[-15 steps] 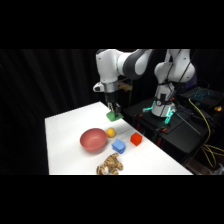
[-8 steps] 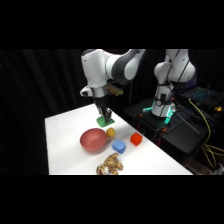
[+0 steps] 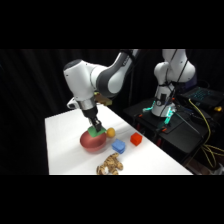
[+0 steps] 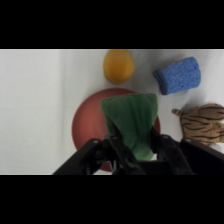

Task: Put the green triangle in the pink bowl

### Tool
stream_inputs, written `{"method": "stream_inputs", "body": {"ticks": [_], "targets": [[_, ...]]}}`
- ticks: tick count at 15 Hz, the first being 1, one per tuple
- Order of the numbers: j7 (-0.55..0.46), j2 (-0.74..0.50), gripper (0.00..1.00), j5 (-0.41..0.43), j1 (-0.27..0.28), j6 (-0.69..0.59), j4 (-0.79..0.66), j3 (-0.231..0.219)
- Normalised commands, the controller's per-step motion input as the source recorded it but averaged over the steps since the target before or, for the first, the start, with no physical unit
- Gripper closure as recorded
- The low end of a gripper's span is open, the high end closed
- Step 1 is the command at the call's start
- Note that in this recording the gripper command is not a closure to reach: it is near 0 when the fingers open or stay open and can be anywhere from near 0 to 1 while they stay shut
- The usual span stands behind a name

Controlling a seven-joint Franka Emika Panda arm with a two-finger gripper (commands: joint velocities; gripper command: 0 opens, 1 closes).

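Gripping the green triangle (image 4: 131, 121) between its fingers, the gripper (image 4: 134, 150) hangs directly above the pink bowl (image 4: 89, 120). In the wrist view the wedge's long axis runs up the picture, its broad end away from the fingers. Past the bowl lie a yellow ball (image 4: 118, 65), a blue block (image 4: 177, 75) and a striped toy (image 4: 202, 122). Half a second ago the gripper was short of the bowl; now it is over it.

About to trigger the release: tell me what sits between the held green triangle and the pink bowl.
Nothing. In the wrist view the green triangle, held in the gripper, hangs directly over the pink bowl with no object between; the side view agrees.
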Motion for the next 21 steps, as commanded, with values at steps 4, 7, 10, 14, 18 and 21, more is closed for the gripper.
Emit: {"method": "stream_inputs", "body": {"ticks": [4,7,10,14,18,21], "targets": [[-0.18,0.21,1.00,-0.026,-0.042,-0.26,0.44,-0.011],[-0.19,0.05,0.00,0.006,-0.069,-0.21,0.23,-0.004],[-0.16,-0.04,0.00,0.020,-0.049,-0.15,0.10,0.003],[-0.12,-0.20,0.00,0.015,-0.020,-0.08,-0.09,0.004],[-0.09,-0.30,0.00,0.005,-0.009,-0.02,-0.23,-0.003],[-0.06,-0.28,0.00,0.001,-0.004,0.02,-0.25,-0.012]]}}
